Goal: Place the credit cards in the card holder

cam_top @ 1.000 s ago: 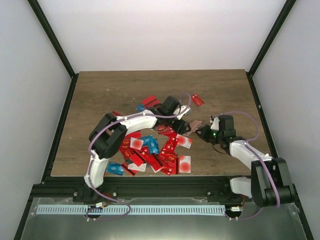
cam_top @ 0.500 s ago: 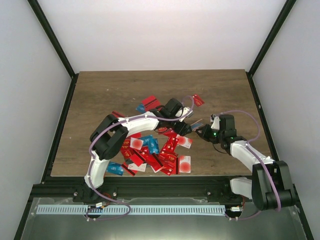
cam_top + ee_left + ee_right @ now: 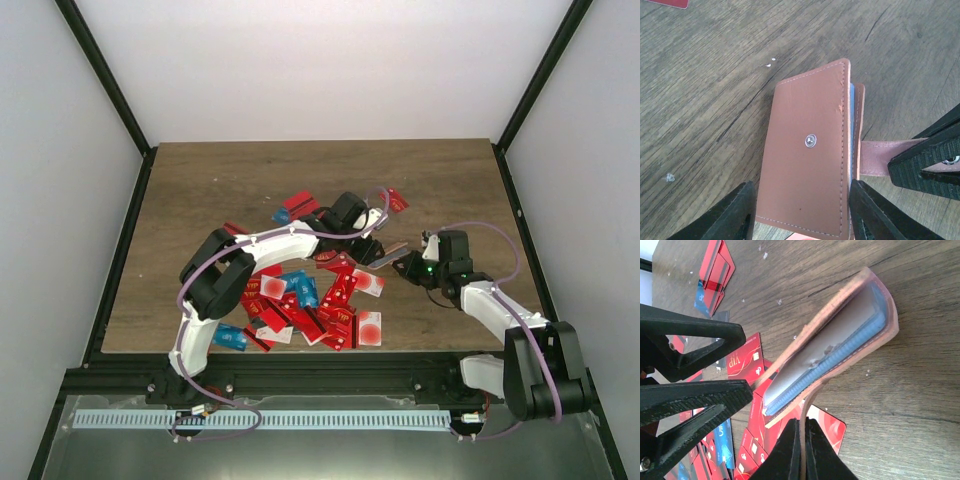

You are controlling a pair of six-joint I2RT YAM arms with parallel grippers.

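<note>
The tan card holder [image 3: 389,250] is held up off the table by its strap, right of the pile, with its own blue-edged sleeves showing inside it. My right gripper [image 3: 406,265] is shut on the holder's strap [image 3: 803,407], pinching it between both fingertips. My left gripper [image 3: 801,189] straddles the card holder [image 3: 810,160], one black finger [image 3: 735,215] on each side. Its right finger touches the holder's edge and a thin gap shows at the left one. Loose credit cards [image 3: 310,305], mostly red with some blue and white, lie heaped in front of the left arm.
More red and blue cards [image 3: 298,207] lie behind the left arm, and one red card [image 3: 396,200] sits alone farther back. Black frame posts run along both table sides. A white card with a red dot [image 3: 832,427] lies under the right fingers.
The left gripper's jaws have narrowed around the card holder and its wrist has shifted slightly right. The right gripper has kept its pinch on the strap.
</note>
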